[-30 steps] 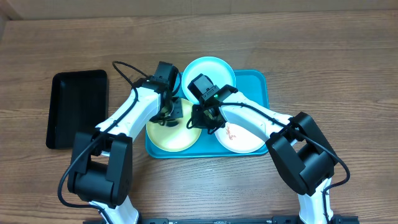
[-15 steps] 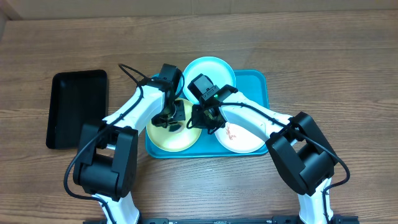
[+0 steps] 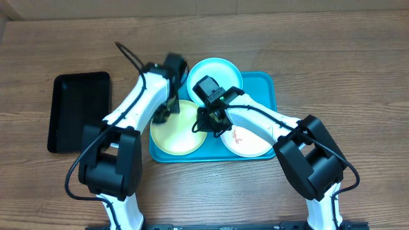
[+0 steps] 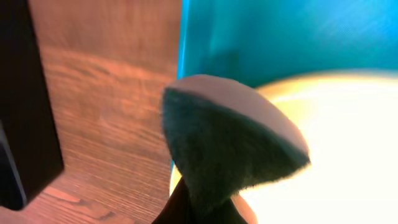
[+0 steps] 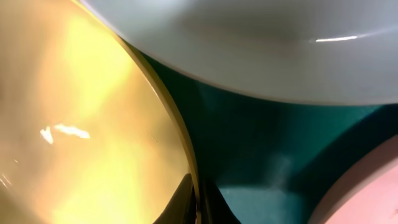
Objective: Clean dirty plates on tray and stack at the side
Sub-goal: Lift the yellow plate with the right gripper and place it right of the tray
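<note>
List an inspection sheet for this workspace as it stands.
Surface: wooden table, brown grain.
Job's things: turquoise tray holds the yellow-green plate, light blue plate and white plate. The white one has orange-red smears. None is stacked at the side yet.
Clutter: black tray, left of the turquoise one.
Grippers: left gripper holds a scrub sponge at the yellow-green plate's left edge. The right gripper looks to have its fingers pinched on that plate's right rim.
Cables: black cable loops off the left arm.
Surroundings: nothing seen.
</note>
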{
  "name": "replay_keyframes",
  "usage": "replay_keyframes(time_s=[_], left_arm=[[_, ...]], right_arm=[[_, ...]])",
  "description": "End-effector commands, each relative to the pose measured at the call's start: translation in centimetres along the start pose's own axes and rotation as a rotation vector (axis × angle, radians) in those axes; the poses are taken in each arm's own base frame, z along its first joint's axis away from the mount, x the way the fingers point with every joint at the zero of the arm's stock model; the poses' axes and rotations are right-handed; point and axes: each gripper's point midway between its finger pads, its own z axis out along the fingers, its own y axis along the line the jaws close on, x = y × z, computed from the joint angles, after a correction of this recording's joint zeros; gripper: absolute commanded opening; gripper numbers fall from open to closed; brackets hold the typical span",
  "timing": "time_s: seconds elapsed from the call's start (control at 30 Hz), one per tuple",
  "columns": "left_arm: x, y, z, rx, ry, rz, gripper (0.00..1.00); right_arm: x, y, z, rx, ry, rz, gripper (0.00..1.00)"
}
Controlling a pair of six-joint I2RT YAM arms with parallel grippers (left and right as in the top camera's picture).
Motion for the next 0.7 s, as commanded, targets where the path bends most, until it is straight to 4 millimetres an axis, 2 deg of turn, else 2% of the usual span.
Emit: replay_keyframes(time_s=[0.0,0.13,0.17,0.2,0.23,0.3,0.33,0.43,0.5,0.6,0.67], left_arm=[[-3.3,-0.9,-5.4,0.169,-0.097,-0.06,0.04],[-5.5,-0.3,-10.6,0.327,-0.197,-0.092,0.04],[-5.9,0.3,-11.5,0.35,-0.217,-0.111,0.04],[-6.4,2.0,-12.8,0.371,-0.251,-0.153,0.04],[-6.6,3.1,-13.3,0.373,-0.266,-0.178,0.04],[-6.7,5.5,-13.7,0.363,-0.279,-0.229,0.04],[-6.5,7.9,-13.7,0.345,-0.274,-0.283,0.04],[-5.9,11.3,-12.9,0.316,-0.244,-0.361,0.04],[-5.4,13.0,-12.2,0.312,-0.212,-0.406,0.04],[-4.7,14.7,-11.5,0.319,-0.174,-0.454,0.04],[-4.3,16.2,-11.0,0.304,-0.154,-0.493,0.04]], right_arm=[[-1.9,1.3,-2.0,-0.02,-0.075,-0.075,0.04],[-3.5,1.3,-4.6,0.027,-0.155,-0.135,0.04],[-3.9,1.0,-5.5,0.051,-0.181,-0.134,0.04],[-4.9,0.6,-7.2,0.1,-0.233,-0.151,0.04],[-5.4,0.4,-8.4,0.131,-0.265,-0.172,0.04],[-6.5,-0.1,-10.7,0.192,-0.328,-0.211,0.04],[-7.7,-0.7,-13.3,0.267,-0.407,-0.248,0.04],[-8.9,-1.1,-16.3,0.375,-0.505,-0.331,0.04],[-9.5,-0.9,-18.3,0.468,-0.573,-0.394,0.04],[-9.6,-0.2,-20.2,0.581,-0.639,-0.472,0.04],[-9.2,1.3,-21.8,0.702,-0.713,-0.557,0.04]])
